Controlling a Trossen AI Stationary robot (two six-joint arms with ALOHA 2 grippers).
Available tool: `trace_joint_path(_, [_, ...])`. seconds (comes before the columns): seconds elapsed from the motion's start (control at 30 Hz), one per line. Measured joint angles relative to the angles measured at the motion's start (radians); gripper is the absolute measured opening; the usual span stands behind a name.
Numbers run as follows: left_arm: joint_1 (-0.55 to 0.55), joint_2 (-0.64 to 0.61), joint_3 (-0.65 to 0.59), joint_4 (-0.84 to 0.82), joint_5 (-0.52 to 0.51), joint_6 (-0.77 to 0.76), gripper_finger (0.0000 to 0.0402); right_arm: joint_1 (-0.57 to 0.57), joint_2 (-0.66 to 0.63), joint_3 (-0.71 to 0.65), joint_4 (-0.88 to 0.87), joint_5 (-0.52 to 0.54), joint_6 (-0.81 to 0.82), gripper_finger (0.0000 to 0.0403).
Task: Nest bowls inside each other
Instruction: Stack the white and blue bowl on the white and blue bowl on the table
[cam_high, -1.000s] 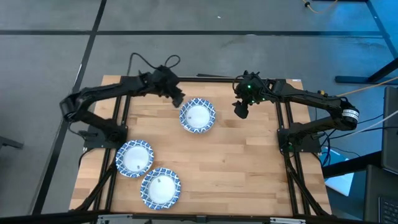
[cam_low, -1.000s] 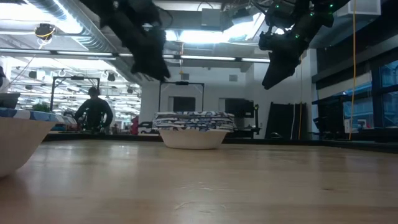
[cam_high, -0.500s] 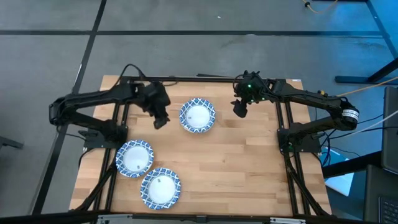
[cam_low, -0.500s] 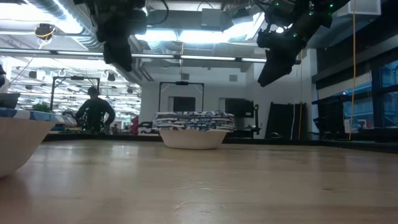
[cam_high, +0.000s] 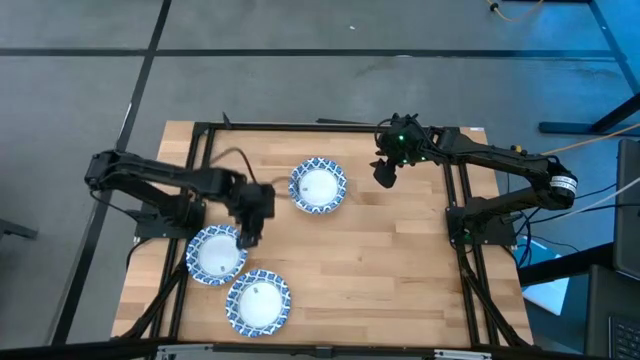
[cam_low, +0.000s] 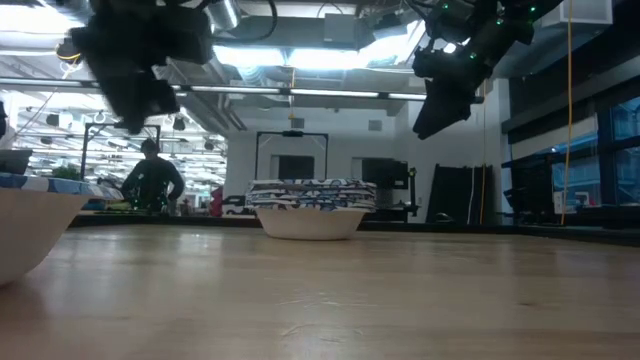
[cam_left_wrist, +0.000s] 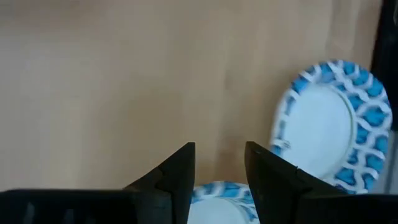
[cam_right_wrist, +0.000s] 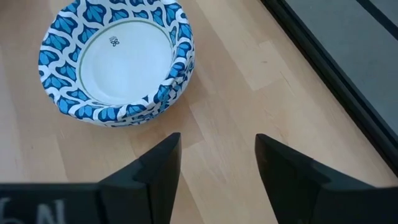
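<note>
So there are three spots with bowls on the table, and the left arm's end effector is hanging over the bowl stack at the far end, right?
Not quite. Three spots, yes, but the left end effector hangs open by the near-left bowl, at its edge, not over the far stack. The high view shows it. The right end effector is the one beside that stack.

The desk (cam_high: 380, 260) has a light wooden top of joined planks with a black metal frame (cam_high: 300, 126) along its far edge. Beyond the far edge, a person (cam_low: 152, 180) is in the room.
</note>
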Motion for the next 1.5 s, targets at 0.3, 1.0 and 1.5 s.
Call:
trace_joint_path(0.3, [-0.202, 0.142, -0.028, 0.110, -0.005, -0.114, 0.0133, 0.000, 0.000, 0.000, 0.000, 0.000, -0.003, 0.0205])
trace_joint_path(1.0, [-0.285, 0.342, -0.028, 0.229, 0.088, -0.144, 0.0132, 0.000, 0.000, 0.000, 0.000, -0.002, -0.004, 0.0205])
trace_joint_path(1.5, [-0.174, 0.340, -0.028, 0.246, 0.130, -0.136, 0.0004, 0.000, 0.000, 0.000, 0.001, -0.001, -0.005, 0.0205])
